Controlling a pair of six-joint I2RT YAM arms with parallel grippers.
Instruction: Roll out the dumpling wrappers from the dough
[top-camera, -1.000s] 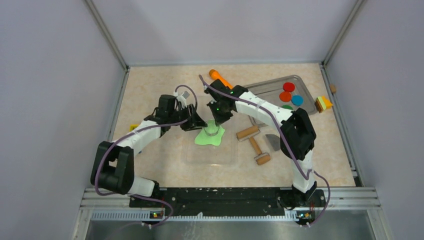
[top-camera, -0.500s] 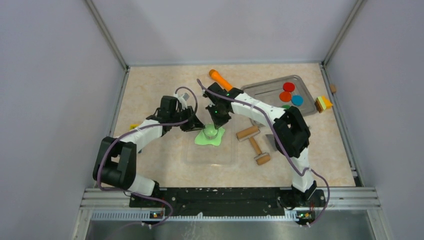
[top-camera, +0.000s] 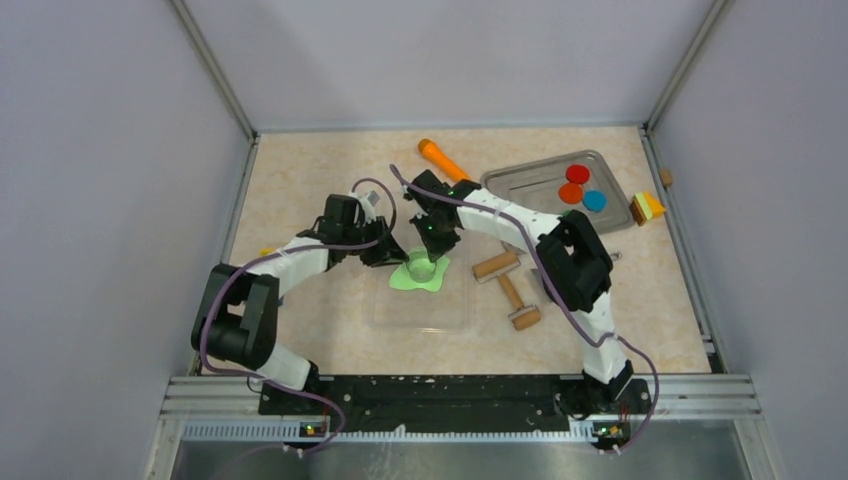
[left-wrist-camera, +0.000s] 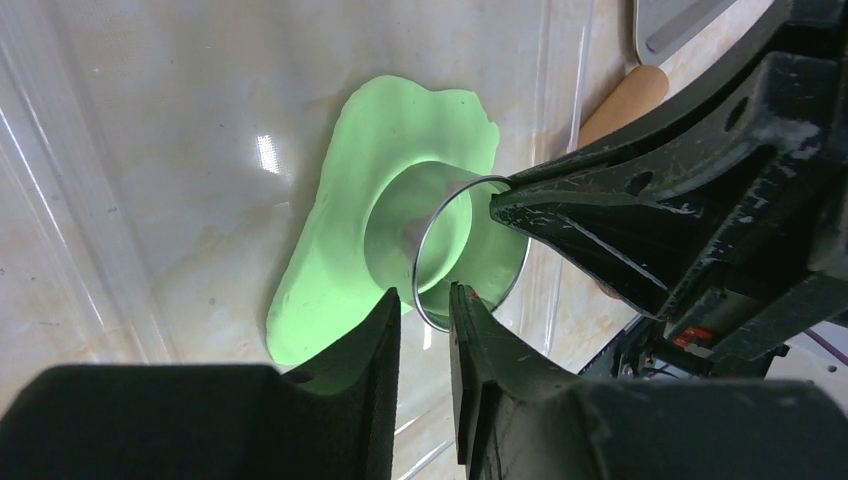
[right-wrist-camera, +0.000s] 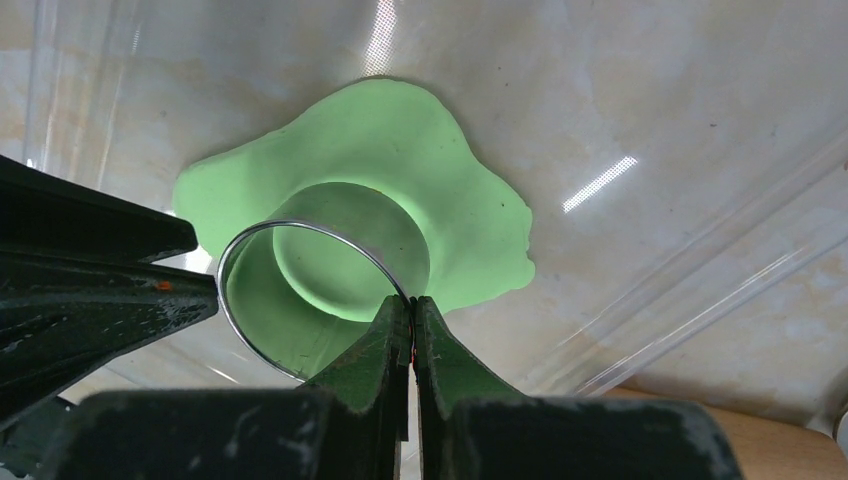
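Note:
The dough (top-camera: 408, 280) is a thin, irregular lime-green sheet on a clear plastic mat (top-camera: 420, 312). A metal ring cutter (top-camera: 424, 267) stands upright on it. My right gripper (right-wrist-camera: 411, 305) is shut on the near rim of the ring cutter (right-wrist-camera: 402, 228), over the dough (right-wrist-camera: 460, 170). My left gripper (left-wrist-camera: 425, 300) sits at the opposite side of the ring cutter (left-wrist-camera: 400, 215). Its jaws are narrowly open, with the rim between the tips and a gap showing. Dough (left-wrist-camera: 330, 250) fills the ring's inside. The dumpling wrappers are out of view.
A metal tray (top-camera: 525, 180) at the back right holds red, orange and blue discs. An orange-handled tool (top-camera: 440, 155) lies behind the arms. Two wooden rollers (top-camera: 497, 265) (top-camera: 517, 303) lie right of the mat. A yellow block (top-camera: 647, 207) sits by the right wall.
My left gripper has moved in to the ring cutter and its jaws have narrowed around the rim. The right gripper has stayed shut on the ring, moving slightly down.

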